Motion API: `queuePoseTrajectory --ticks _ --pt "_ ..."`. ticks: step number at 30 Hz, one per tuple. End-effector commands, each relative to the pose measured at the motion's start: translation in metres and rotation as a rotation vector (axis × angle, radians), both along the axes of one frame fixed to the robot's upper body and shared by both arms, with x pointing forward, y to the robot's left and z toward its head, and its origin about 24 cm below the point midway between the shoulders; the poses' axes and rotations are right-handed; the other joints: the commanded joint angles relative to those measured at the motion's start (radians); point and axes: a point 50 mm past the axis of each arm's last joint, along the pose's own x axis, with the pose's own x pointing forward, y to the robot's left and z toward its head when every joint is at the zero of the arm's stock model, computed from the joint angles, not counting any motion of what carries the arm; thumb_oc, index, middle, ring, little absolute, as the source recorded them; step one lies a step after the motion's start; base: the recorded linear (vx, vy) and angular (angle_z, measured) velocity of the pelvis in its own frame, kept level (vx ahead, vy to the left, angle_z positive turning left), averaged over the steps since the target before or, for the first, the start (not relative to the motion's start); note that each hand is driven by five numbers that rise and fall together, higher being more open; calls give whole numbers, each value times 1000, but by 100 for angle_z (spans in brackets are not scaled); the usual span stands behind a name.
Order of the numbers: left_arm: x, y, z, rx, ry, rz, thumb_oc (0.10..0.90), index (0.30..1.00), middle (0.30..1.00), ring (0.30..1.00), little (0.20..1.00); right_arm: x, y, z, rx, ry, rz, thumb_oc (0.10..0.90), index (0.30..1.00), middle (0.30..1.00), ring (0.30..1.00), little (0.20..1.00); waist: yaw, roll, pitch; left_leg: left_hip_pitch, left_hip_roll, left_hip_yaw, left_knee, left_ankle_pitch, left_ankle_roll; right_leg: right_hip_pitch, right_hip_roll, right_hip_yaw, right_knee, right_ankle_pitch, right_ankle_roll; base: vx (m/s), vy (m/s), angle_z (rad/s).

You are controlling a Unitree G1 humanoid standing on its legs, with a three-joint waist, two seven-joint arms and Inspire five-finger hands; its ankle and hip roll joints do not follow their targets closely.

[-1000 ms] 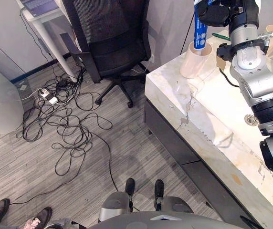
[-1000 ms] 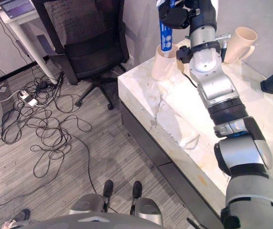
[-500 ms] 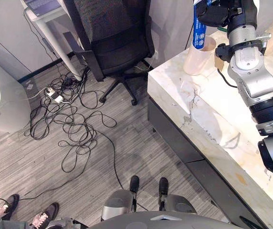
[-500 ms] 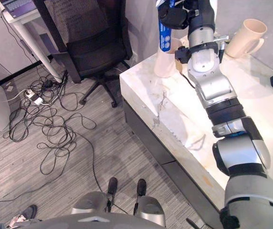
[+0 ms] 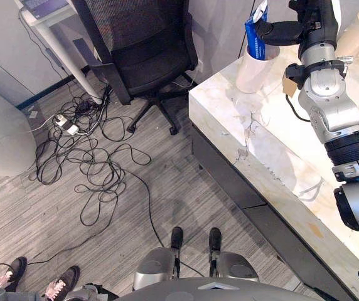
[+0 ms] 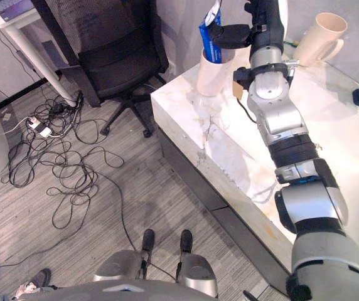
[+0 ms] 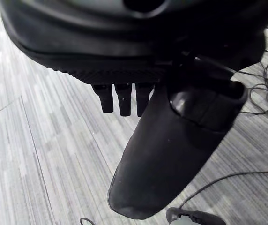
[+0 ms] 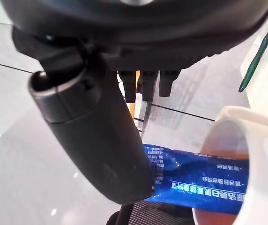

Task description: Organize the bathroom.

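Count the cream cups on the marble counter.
2: one cream cup at the counter's far corner holding the blue tube; one handled cream mug further right. Others may be hidden.

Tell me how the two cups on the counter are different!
The near cup holds a blue tube; the far cup shows nothing inside. The far cup has a handle; none shows on the near cup. The right hand is at the near cup, not the far one. Both are cream and upright.

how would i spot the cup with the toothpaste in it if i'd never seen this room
Find the pale marble counter on the robot's right, then its far corner nearest the black office chair. The cream cup stands there under the right hand. Unlike the handled mug further along, it has a blue toothpaste tube sticking out.
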Motion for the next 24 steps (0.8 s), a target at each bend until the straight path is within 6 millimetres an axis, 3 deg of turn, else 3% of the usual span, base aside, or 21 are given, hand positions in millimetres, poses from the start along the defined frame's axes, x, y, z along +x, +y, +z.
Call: queuePoseTrajectory --ticks 1,13,15,18,24 --pt "-32 20 4 93 143 -76 800 900 900 900 900 -18 20 52 -16 -214 109 800 900 900 900 900 18 -33 -73 -23 110 88 169 -138 -29 -89 -11 66 174 -125 36 9 13 -8" --pt "-36 19 4 82 159 -82 800 900 900 900 900 -24 14 35 -133 -117 149 800 900 900 900 900 -12 -52 -94 -10 113 106 166 -147 -21 -89 -3 87 181 -131 38 14 16 -7" --pt "-36 19 4 73 160 -77 800 900 900 900 900 -41 -4 25 -274 -90 114 800 900 900 900 900 -57 -78 -118 7 114 137 168 -159 -7 -85 12 122 185 -133 41 42 108 -6" --pt "-35 19 4 70 157 -75 800 900 900 900 900 -47 -14 32 -290 -132 62 800 900 900 900 900 -68 -84 -125 14 115 146 164 -161 -4 -81 15 129 183 -133 43 10 53 -29" --pt "-41 15 2 56 163 -59 800 900 900 900 900 -85 -58 79 -255 -429 -262 800 900 900 900 900 -96 -106 -151 32 108 169 151 -173 3 -75 20 144 176 -129 52 -9 63 -18"
